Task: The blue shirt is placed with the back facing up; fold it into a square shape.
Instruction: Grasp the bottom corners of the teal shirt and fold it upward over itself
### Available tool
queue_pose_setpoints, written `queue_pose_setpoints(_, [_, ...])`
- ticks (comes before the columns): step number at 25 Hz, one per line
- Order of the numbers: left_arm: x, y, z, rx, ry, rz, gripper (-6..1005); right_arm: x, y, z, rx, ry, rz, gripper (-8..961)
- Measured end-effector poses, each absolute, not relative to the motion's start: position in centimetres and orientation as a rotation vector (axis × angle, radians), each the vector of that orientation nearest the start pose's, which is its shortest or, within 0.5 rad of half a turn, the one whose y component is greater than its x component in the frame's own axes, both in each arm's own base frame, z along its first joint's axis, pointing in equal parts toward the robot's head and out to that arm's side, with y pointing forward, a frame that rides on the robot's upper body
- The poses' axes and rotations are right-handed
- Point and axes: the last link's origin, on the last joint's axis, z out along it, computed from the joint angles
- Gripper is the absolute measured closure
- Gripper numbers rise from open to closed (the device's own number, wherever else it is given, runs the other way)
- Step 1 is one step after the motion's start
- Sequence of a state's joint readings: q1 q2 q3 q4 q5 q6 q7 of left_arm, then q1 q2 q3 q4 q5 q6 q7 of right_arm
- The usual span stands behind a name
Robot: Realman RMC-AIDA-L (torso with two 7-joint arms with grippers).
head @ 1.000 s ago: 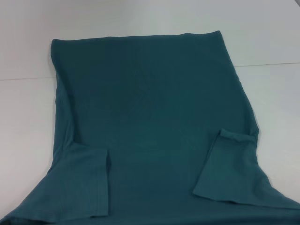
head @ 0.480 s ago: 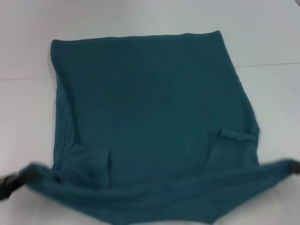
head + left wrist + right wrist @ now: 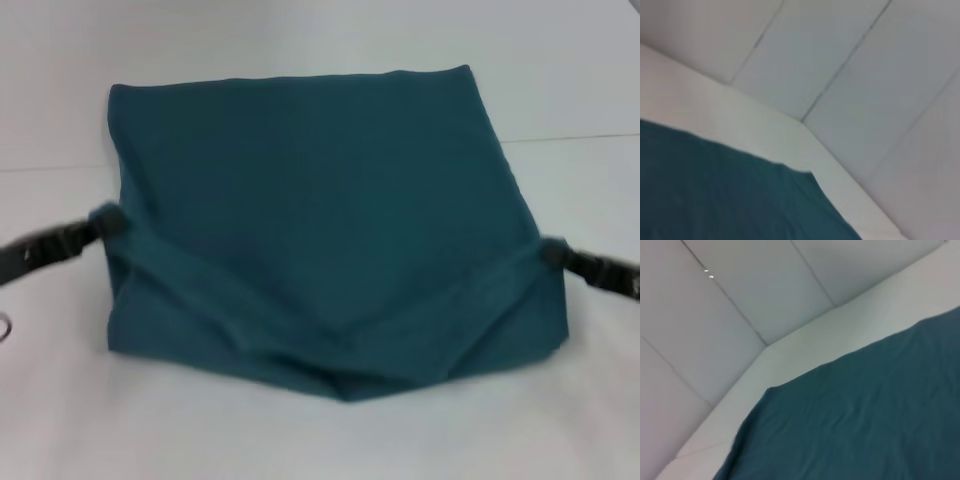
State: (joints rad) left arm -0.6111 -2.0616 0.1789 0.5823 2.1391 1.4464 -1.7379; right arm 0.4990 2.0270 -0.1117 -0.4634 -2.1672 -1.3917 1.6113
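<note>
- No lettering, label, brand, number or sign is showing readably anywhere; the blue shirt point(image 3: 320, 200) is presenting only plain teal fabric.

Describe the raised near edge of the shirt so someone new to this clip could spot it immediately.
On the white table lies one blue shirt. Its near edge is lifted and carried toward the far hem, stretched between the left pincer and right pincer. Unlike the flat far part, it sags in a V.
</note>
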Motion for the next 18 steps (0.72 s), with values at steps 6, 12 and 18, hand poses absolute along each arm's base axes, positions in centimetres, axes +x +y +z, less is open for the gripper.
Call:
queue_pose_setpoints(6, [-27.9, 38.8, 4.3, -2.120, -1.225, -0.987, 963, 33.6, 36.5, 4.4, -1.988, 1.245, 0.825, 915])
queue_pose_setpoints(12, [-27.0, 40.3, 4.8, -2.073, -1.202, -1.019, 962, 32.4, 39.0, 6.1, -1.955, 1.169, 0.836, 914])
queue_pose_setpoints(18, [-27.0, 41.5, 5.3, -2.001, -1.189, -1.013, 961, 31.7, 40.9, 7.4, -1.925, 1.122, 0.813, 915])
